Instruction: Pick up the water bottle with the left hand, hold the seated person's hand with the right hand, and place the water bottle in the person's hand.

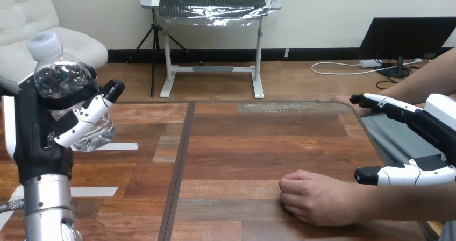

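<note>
the left arm stands upright at the view's left, its silver forearm [48,203] rising from the bottom edge and the left hand [33,128] lifted well above the wooden table [253,144]. its fingers [80,123] are curled round a clear plastic water bottle [56,77], gripping it about the middle. the bottle is roughly upright, leaning a little, with its white cap [44,44] on top and its base hanging clear of the table.

the right hand [438,122] reaches in from the view's right edge, pointing left across the table's right end. it is spread and not closed on anything: one straight digit [387,104] stretches along the top, another [408,174] lies lower down, with a wide gap between them.

the person's hand at the view's bottom [317,198] rests on the table as a loose fist, knuckles toward the left, its forearm running off to the right just under the lower digit. whether that digit touches the forearm cannot be told; nothing curls round it. the person's hand at the table's far edge [340,98] lies beside the tip of the upper digit.

the bottle and the person's fist are well apart, on opposite sides of the table. two strips of white tape [121,146] lie on the table's left part.
</note>
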`<action>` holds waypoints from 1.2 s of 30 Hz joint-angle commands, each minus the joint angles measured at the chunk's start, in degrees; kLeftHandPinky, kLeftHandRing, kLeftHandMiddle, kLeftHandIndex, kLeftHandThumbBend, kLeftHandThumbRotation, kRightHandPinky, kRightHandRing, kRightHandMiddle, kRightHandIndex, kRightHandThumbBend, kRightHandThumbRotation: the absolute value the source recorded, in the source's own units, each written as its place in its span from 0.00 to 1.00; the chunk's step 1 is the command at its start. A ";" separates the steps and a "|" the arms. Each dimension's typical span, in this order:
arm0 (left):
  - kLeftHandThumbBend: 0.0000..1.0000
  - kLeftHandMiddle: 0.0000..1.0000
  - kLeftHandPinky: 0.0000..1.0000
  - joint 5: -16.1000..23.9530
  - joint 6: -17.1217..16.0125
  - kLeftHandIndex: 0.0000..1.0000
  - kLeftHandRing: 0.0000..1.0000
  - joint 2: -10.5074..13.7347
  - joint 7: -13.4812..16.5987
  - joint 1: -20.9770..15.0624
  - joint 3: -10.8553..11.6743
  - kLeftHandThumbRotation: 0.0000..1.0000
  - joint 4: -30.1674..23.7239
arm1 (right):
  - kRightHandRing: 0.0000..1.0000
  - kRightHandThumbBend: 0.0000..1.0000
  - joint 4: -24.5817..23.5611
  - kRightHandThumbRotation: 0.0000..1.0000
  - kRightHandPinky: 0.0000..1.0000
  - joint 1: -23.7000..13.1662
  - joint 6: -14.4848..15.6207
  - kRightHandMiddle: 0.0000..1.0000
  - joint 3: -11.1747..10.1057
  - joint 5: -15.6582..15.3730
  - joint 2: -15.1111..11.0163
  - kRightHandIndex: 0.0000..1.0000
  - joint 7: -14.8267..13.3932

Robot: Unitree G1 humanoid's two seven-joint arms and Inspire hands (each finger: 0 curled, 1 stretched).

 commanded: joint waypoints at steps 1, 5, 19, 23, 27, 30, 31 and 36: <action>0.60 0.34 0.24 -0.32 -1.43 0.40 0.29 0.24 -0.08 -2.59 0.18 0.00 -1.86 | 0.90 1.00 0.10 0.72 0.87 -2.39 -0.92 0.91 -1.19 0.82 0.35 0.92 -0.13; 0.61 0.34 0.24 -0.56 -0.92 0.40 0.29 0.13 -0.05 -2.61 0.16 0.00 -2.11 | 0.90 1.00 -0.28 0.72 0.87 -2.36 -0.64 0.91 -1.15 0.63 0.40 0.92 -0.24; 0.59 0.34 0.24 -0.29 -1.39 0.40 0.29 0.15 -0.28 -2.76 -0.12 0.00 -2.09 | 0.89 1.00 -0.90 0.73 0.84 -2.61 0.29 0.91 -0.84 0.48 0.35 0.91 -0.14; 0.59 0.34 0.24 -0.49 -1.06 0.40 0.29 -0.03 -0.19 -2.71 -0.14 0.00 -2.42 | 0.89 1.00 -0.81 0.74 0.83 -2.71 -0.05 0.91 -0.73 0.33 0.29 0.91 -0.18; 0.59 0.34 0.24 -0.45 -1.04 0.40 0.29 -0.10 -0.09 -2.72 -0.13 0.00 -2.46 | 0.89 1.00 -0.82 0.74 0.83 -2.81 -0.30 0.92 -0.64 0.20 0.25 0.91 -0.22; 0.59 0.34 0.24 -0.38 -1.11 0.40 0.29 -0.09 -0.06 -2.71 -0.13 0.00 -2.41 | 0.89 1.00 -0.85 0.74 0.83 -2.81 -0.36 0.92 -0.64 0.18 0.26 0.91 -0.23; 0.60 0.34 0.24 -0.35 -1.16 0.40 0.29 -0.08 -0.06 -2.71 -0.13 0.00 -2.37 | 0.89 1.00 -0.87 0.74 0.83 -2.79 -0.30 0.92 -0.65 0.20 0.28 0.91 -0.22; 0.59 0.34 0.24 0.13 -1.42 0.40 0.29 0.13 -0.08 -2.64 -0.20 0.00 -2.27 | 0.89 1.00 -1.07 0.74 0.83 -2.81 -0.08 0.92 -0.70 0.44 0.28 0.91 -0.09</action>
